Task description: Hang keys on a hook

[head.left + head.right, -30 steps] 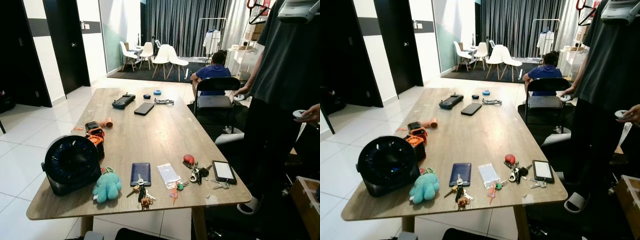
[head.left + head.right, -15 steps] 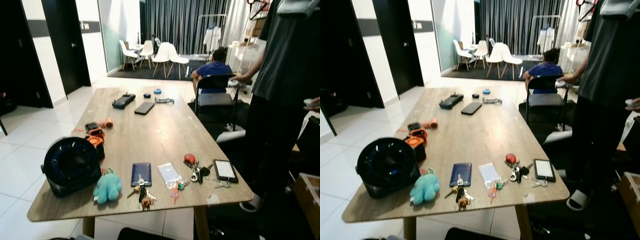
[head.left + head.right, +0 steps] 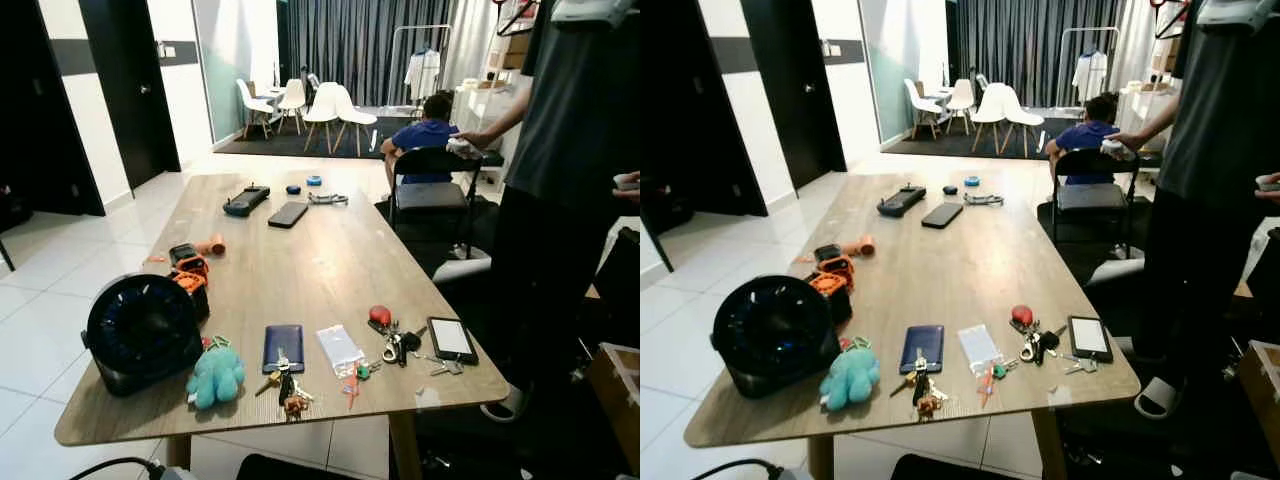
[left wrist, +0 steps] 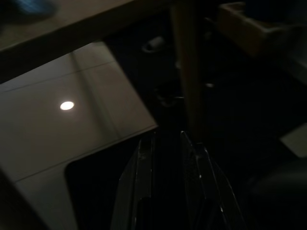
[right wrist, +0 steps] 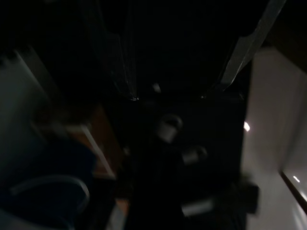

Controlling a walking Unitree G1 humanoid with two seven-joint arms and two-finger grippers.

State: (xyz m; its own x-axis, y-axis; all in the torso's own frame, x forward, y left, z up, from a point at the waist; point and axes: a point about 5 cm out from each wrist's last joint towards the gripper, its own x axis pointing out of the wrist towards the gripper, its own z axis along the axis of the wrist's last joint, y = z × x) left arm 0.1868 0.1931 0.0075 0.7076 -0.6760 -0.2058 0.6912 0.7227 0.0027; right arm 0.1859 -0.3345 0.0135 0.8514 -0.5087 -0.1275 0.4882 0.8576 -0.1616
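Two bunches of keys lie near the front edge of the long wooden table [image 3: 300, 265]. One bunch [image 3: 283, 384] lies just in front of a blue wallet [image 3: 282, 346]. The other bunch [image 3: 393, 342] has a red fob and lies beside a small black tablet [image 3: 452, 340]. My left gripper [image 4: 164, 136] hangs below the table edge near a table leg, open with a narrow gap and nothing held. In the dark right wrist view my right gripper [image 5: 171, 95] hangs open and empty.
A black fan [image 3: 143, 330] and a teal plush toy [image 3: 215, 374] sit at the table's front left. A phone [image 3: 288, 214] and a controller [image 3: 246, 201] lie farther back. A person [image 3: 570, 150] stands close at the right beside a black chair [image 3: 432, 190].
The view has shifted slightly. The standing person has raised both hands, one now over the chair back. A black cable has come into view at the lower left. The things on the table lie as before.
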